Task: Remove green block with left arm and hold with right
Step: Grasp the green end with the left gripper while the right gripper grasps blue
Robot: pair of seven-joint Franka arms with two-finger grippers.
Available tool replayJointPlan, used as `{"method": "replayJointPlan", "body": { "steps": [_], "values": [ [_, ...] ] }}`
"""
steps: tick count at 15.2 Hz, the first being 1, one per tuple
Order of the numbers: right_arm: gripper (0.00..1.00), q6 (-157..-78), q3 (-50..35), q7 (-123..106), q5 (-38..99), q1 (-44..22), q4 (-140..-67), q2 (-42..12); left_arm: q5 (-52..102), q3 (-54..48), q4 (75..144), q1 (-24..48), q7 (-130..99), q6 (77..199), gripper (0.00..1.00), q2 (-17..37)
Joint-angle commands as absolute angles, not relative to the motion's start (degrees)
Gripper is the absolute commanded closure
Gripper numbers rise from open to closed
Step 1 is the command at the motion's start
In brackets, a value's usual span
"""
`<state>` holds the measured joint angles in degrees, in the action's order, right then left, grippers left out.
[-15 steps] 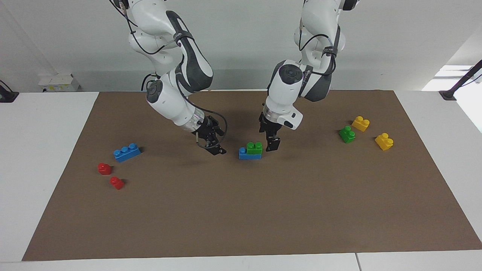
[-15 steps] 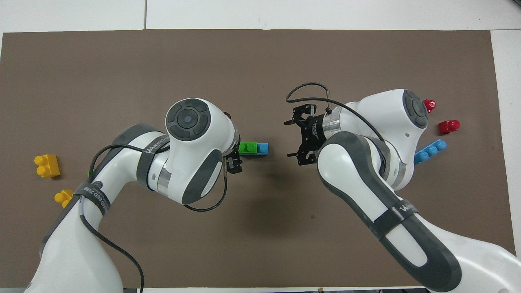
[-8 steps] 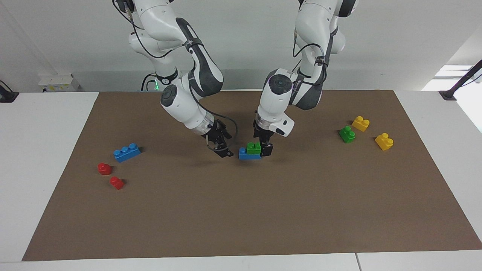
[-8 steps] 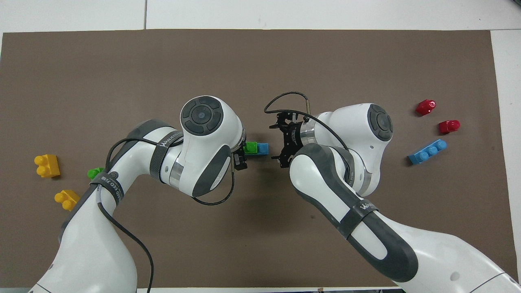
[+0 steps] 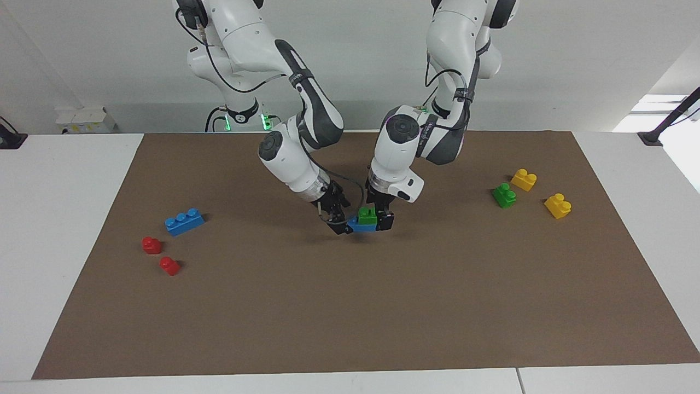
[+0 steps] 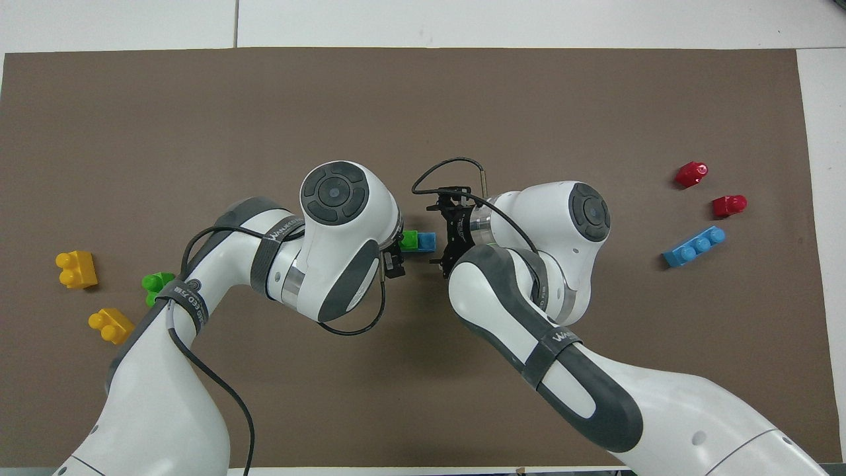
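**Both grippers at the stack, green block not off yet**

So the green block (image 5: 367, 215) is still stuck on top of a blue brick (image 5: 358, 225) mid-mat, between the two arms. Nothing's actually separated yet, so I'd say we're at the very start of the real work: both grippers have to close, then the pull-apart is left.

Left gripper (image 5: 384, 218) is still coming down above the end of the stack toward the left arm's side, its fingers spread open but not yet around the green block as far as I can tell, not clamped. Right gripper (image 5: 342, 223) is still coming down above and beside the blue brick's other end, fingers also apart, holding nothing.

The facing view is what shows how low both grippers are and that green sits on blue. The overhead view hides the left gripper under its own wrist, but it shows the right gripper (image 6: 441, 236) is just beside the blue brick's (image 6: 428, 241) end, and the stack lies across the table
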<state>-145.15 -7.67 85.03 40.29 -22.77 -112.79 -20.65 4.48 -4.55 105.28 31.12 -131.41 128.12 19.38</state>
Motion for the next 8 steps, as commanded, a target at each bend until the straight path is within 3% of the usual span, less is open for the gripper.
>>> {"method": "replayJointPlan", "body": {
  "steps": [1, 8],
  "values": [
    [0.04, -146.6, -7.65, 85.61, 41.22, -23.55, -112.94, -21.27, 3.34, -3.78, 106.52, 31.99, -132.71, 129.9, 0.0, 19.34],
    [0.04, -150.11, -7.65, 85.08, 41.22, -24.17, -114.34, -22.41, 3.34, -3.78, 107.23, 31.99, -132.71, 129.11, 0.0, 19.16]
  ]
}}
